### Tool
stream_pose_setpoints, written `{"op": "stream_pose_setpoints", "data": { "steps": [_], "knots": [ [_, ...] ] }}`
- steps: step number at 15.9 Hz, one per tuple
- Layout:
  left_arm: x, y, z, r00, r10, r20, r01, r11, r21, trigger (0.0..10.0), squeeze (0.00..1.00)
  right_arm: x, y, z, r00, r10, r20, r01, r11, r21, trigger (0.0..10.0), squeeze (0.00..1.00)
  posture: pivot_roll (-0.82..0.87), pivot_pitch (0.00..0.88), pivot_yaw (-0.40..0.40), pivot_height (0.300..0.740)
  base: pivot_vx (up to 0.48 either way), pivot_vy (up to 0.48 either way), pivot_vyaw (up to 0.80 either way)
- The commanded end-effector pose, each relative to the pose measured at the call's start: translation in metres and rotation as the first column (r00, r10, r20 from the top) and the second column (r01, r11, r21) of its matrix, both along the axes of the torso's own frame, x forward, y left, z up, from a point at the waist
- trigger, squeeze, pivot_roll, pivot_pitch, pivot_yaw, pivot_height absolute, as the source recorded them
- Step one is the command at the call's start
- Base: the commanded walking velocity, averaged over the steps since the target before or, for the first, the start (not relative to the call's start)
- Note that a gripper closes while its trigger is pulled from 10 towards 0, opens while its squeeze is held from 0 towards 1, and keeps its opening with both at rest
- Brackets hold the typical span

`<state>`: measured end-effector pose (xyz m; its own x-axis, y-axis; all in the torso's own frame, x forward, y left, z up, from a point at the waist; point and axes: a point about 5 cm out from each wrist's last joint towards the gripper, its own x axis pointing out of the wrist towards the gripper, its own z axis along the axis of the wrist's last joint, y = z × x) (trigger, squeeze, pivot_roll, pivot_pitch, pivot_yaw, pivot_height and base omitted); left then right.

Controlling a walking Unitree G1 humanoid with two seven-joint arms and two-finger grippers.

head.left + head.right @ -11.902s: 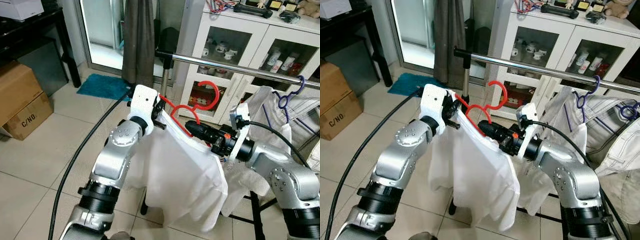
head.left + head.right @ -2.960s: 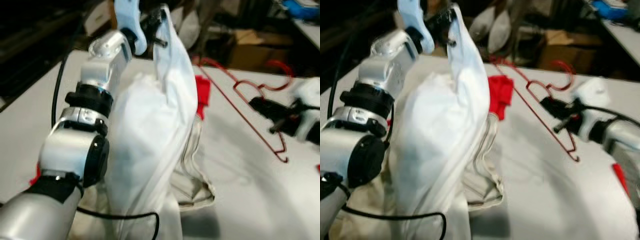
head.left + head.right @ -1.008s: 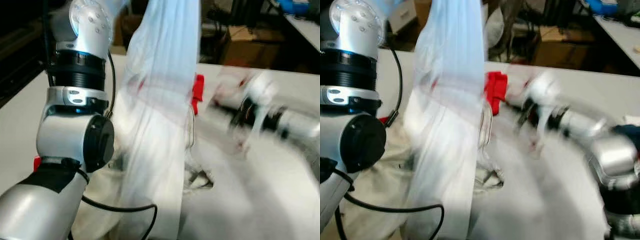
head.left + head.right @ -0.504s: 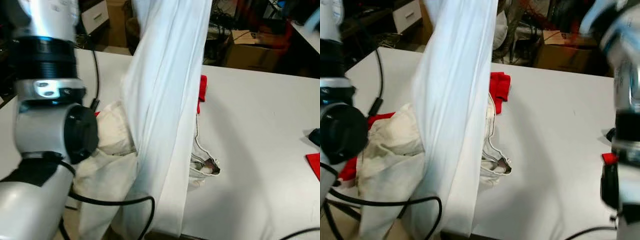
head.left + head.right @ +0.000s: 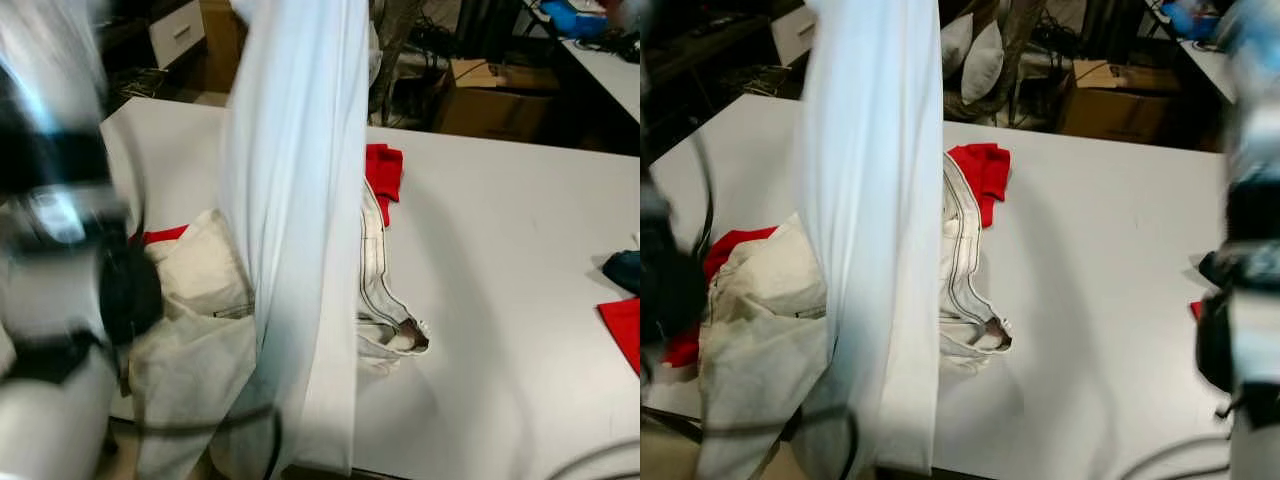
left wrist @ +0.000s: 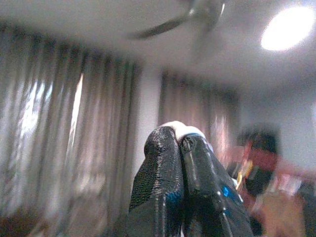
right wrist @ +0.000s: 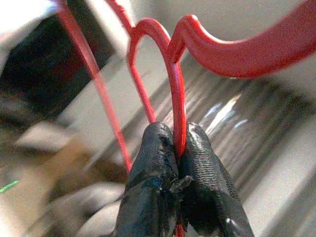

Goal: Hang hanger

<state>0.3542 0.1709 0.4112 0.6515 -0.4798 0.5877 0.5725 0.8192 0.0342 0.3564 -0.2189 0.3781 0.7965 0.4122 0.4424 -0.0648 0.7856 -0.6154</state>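
White garment (image 5: pixel 300 200) hangs in a long column over white table (image 5: pixel 500 260), lower end past near edge. Left end effector (image 6: pixel 178 143) pointed up twd ceiling, fingers clenched w/ bit of white cloth at tips. Right end effector (image 7: pixel 173 148) clamped on thin red wire hanger (image 7: pixel 173 74), hook curving above. Left arm (image 5: pixel 60 300) blurred. On table: beige clothes (image 5: pixel 200 290), red cloth (image 5: pixel 383 170). Cardboard box (image 5: pixel 495 100) behind table.
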Motion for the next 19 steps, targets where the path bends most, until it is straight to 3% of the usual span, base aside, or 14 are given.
{"op": "stream_pose_setpoints", "data": {
  "steps": [1, 2, 3, 4, 6, 7, 8, 9, 11, 12, 16, 17, 18, 19],
  "knots": [
    [0.009, -0.013, -0.042, 0.994, 0.07, -0.087, -0.054, 0.982, 0.179, 10.0, 0.0, 0.005, 0.01, -0.045, 0.982, 0.071, -0.173, -0.076, 0.997, -0.022, 10.0, 0.0, 0.05, 0.0, -0.005, 0.74, 0.0, 0.0, 0.0],
    [0.012, -0.017, -0.066, 0.985, 0.104, -0.14, -0.066, 0.965, 0.254, 10.0, 0.0, 0.001, 0.016, -0.066, 0.961, 0.127, -0.246, -0.134, 0.991, -0.013, 10.0, 0.0, 0.05, 0.0, -0.003, 0.74, 0.0, 0.0, 0.0],
    [0.012, -0.022, -0.106, 0.965, 0.111, -0.236, -0.027, 0.942, 0.335, 10.0, 0.0, -0.014, 0.025, -0.098, 0.916, 0.211, -0.342, -0.227, 0.974, -0.005, 10.0, 0.0, 0.05, 0.0, 0.003, 0.74, 0.0, 0.0, 0.0],
    [0.008, -0.022, -0.13, 0.944, 0.129, -0.304, -0.002, 0.923, 0.386, 10.0, 0.0, -0.031, 0.03, -0.119, 0.853, 0.297, -0.428, -0.319, 0.947, 0.021, 10.0, 0.0, 0.05, 0.0, 0.006, 0.74, 0.0, 0.0, 0.0],
    [0.004, -0.011, -0.147, 0.919, 0.196, -0.343, -0.021, 0.892, 0.452, 10.0, 0.0, -0.06, 0.032, -0.138, 0.752, 0.381, -0.538, -0.416, 0.907, 0.062, 10.0, 0.0, 0.04, 0.0, 0.028, 0.74, 0.0, 0.0, 0.0],
    [-0.005, 0.001, -0.147, 0.916, 0.164, -0.366, 0.011, 0.901, 0.433, 10.0, 0.0, -0.08, 0.024, -0.143, 0.701, 0.402, -0.59, -0.435, 0.896, 0.094, 10.0, 0.0, 0.04, 0.0, 0.034, 0.74, 0.0, 0.0, 0.0],
    [-0.009, 0.003, -0.146, 0.918, 0.143, -0.371, 0.031, 0.905, 0.425, 10.0, 0.0, -0.085, 0.022, -0.142, 0.692, 0.407, -0.595, -0.437, 0.893, 0.103, 10.0, 0.0, 0.04, 0.0, 0.044, 0.74, 0.0, 0.0, 0.0],
    [-0.018, 0.005, -0.145, 0.916, 0.083, -0.392, 0.09, 0.911, 0.403, 10.0, 1.0, -0.094, 0.02, -0.14, 0.67, 0.427, -0.607, -0.447, 0.885, 0.129, 10.0, 0.0, 0.04, 0.0, 0.047, 0.74, 0.0, 0.0, 0.0],
    [-0.035, 0.014, -0.152, 0.892, 0.072, -0.447, 0.147, 0.887, 0.437, 10.0, 1.0, -0.128, 0.013, -0.14, 0.54, 0.486, -0.687, -0.496, 0.843, 0.207, 10.0, 0.0, 0.04, 0.0, 0.048, 0.74, 0.0, 0.0, 0.0],
    [-0.042, 0.02, -0.155, 0.879, 0.074, -0.471, 0.175, 0.869, 0.463, 10.0, 1.0, -0.138, 0.008, -0.141, 0.512, 0.477, -0.715, -0.488, 0.846, 0.215, 10.0, 0.0, 0.04, 0.0, 0.048, 0.74, 0.0, 0.0, 0.0],
    [-0.08, 0.035, -0.163, 0.812, -0.026, -0.583, 0.392, 0.765, 0.511, 10.0, 1.0, -0.151, -0.006, -0.126, 0.553, 0.537, -0.637, -0.415, 0.841, 0.349, 10.0, 0.0, 0.04, 0.0, 0.05, 0.74, 0.0, 0.0, 0.0],
    [-0.08, 0.037, -0.163, 0.82, -0.014, -0.572, 0.373, 0.771, 0.517, 10.0, 1.0, -0.153, -0.006, -0.125, 0.557, 0.549, -0.623, -0.41, 0.834, 0.369, 10.0, 0.0, 0.04, 0.0, 0.05, 0.74, 0.0, 0.0, 0.0],
    [-0.074, 0.043, -0.161, 0.835, 0.053, -0.547, 0.271, 0.826, 0.494, 10.0, 0.21, -0.156, -0.006, -0.124, 0.571, 0.546, -0.613, -0.38, 0.837, 0.393, 10.0, 0.0, 0.04, 0.0, 0.049, 0.74, 0.0, 0.0, 0.0],
    [-0.068, 0.052, -0.157, 0.84, 0.14, -0.524, 0.129, 0.887, 0.443, 10.0, 0.0, -0.156, -0.009, -0.13, 0.611, 0.495, -0.618, -0.293, 0.866, 0.404, 10.0, 0.0, 0.04, 0.0, 0.047, 0.74, 0.0, 0.0, 0.0]
  ]
}}
